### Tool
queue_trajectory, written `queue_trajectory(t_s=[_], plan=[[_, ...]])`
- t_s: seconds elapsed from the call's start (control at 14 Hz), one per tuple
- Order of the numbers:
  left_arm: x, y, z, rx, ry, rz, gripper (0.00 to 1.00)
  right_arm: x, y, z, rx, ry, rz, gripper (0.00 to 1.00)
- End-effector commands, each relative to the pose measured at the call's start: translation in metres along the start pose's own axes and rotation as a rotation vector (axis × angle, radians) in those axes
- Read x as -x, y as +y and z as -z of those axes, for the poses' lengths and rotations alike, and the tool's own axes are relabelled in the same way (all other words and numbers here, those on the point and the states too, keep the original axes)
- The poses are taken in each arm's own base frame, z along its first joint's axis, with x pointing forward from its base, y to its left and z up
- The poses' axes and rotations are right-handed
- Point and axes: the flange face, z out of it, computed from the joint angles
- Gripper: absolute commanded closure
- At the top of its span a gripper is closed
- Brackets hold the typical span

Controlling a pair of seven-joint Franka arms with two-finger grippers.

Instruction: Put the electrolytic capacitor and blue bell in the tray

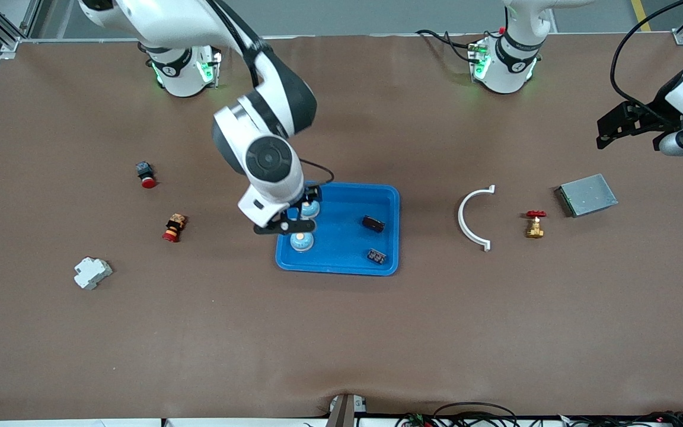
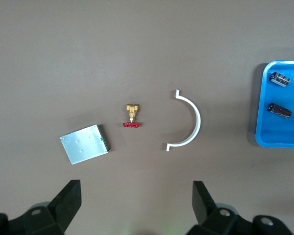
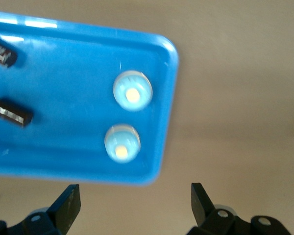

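**Two bells in the tray, end effector clear above them**

We see the right end effector [image 1: 285, 227] spread wide and gripping nothing, hanging over the tray [image 1: 386, 196] at its 9 o'clock rim. Two pale blue bells [image 3: 132, 91] [image 3: 122, 142] rest inside, just beside that rim, near each other. Two small dark parts [image 1: 373, 223] [image 1: 376, 256] lie toward the 3 o'clock wall; we cannot tell which, if either, is the capacitor.

We judge the main risk a sideways drift, clipping a bell against the rim. Straight up is free.

The left end effector [image 2: 137, 200] waits spread, empty, over open counter [image 1: 341, 332] near a white clip [image 2: 188, 122], brass valve [image 2: 132, 115] and grey plate [image 2: 85, 143].
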Motion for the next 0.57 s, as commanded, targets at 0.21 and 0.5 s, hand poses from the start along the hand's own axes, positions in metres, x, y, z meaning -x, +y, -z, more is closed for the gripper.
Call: queue_trajectory(t_s=[0.21,0.5], plan=[[-0.005,0.002,0.005,0.005,0.013,-0.003,0.00,0.050,0.075,0.093,-0.011,-0.072,0.012,0.00],[-0.005,0.002,0.004,0.005,0.011,-0.001,0.00,0.064,0.143,0.131,-0.014,-0.116,0.013,0.00]])
